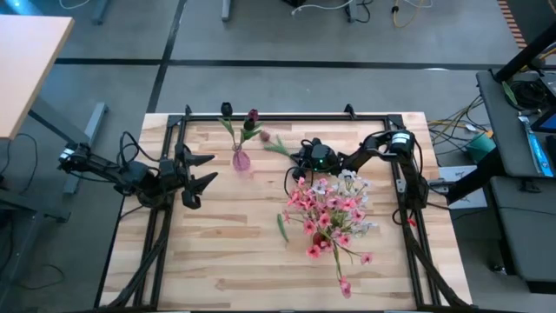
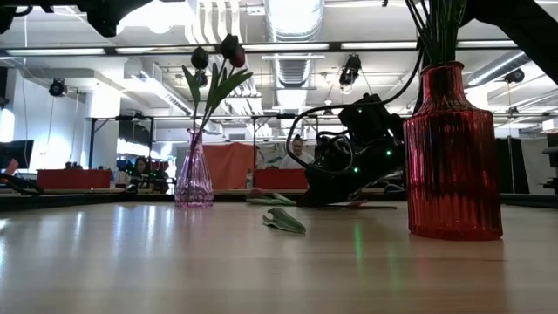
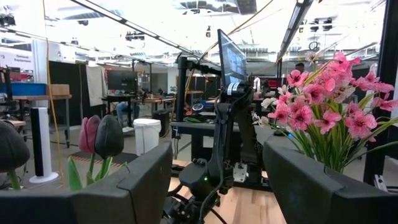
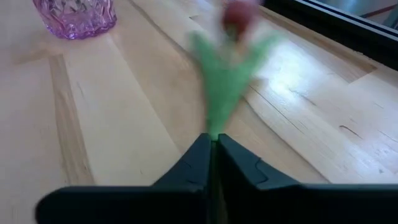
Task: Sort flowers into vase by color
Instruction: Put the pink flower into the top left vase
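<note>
our right gripper [image 4: 212,146] has its jaws pinched shut on the green stem of a tulip [image 4: 227,65], the maroon bud pointing away from us and the flower held low over the desk [image 1: 226,252]. in the high view this gripper [image 1: 301,159] sits near the middle of the far edge, and the tulip [image 1: 271,142] reaches from it toward the purple vase [image 1: 241,160], which stands just beside it on the far side of the desk. that vase already holds three dark tulips [image 2: 218,54]. the pink and whitish flowers [image 1: 328,209] fill the red vase [image 2: 452,148] a little right of the middle, with a few stems spilling toward the near edge. a loose green leaf [image 1: 281,228] lies flat on the desk near the middle.

we judge the step in hand to be carrying the last tulip to the purple vase. the next move calls for lifting it, tipping the stem end downward and threading it into the narrow neck without knocking the three blooms already there; the vase looks light and could tip.

our left gripper [image 1: 198,178] waits near the left edge with its jaws spread wide and nothing between them.
</note>
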`<action>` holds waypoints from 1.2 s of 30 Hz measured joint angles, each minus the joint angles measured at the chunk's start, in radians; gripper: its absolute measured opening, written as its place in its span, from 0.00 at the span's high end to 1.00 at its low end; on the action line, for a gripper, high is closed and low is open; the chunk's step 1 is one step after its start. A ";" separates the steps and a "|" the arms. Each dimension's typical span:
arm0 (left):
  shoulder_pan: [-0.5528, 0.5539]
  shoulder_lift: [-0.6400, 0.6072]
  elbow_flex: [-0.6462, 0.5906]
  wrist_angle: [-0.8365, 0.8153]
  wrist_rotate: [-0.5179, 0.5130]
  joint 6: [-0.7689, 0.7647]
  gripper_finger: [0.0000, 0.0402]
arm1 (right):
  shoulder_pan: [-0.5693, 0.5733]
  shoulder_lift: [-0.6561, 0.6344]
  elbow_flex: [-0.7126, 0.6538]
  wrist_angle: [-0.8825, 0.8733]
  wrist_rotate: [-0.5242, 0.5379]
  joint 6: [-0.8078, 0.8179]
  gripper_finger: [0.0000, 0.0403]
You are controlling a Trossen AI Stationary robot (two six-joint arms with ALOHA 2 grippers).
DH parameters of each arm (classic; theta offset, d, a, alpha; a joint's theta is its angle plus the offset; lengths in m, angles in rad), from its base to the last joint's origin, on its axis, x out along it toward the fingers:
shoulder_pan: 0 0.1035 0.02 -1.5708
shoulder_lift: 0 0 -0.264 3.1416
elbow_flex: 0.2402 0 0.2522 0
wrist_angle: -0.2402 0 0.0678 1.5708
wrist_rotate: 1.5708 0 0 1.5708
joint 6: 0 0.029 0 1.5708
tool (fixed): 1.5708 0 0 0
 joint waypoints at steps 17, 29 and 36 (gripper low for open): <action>0.000 0.001 0.013 0.003 0.000 -0.045 0.41 | -0.031 -0.337 -0.044 -0.263 0.083 -0.107 0.97; 0.000 0.124 0.124 0.006 0.083 -0.007 0.41 | -0.030 -0.954 -0.233 -0.297 0.032 -0.116 0.97; 0.002 0.278 0.318 -0.079 0.186 0.097 0.41 | 0.032 -1.242 -0.234 -0.296 0.025 -0.176 0.97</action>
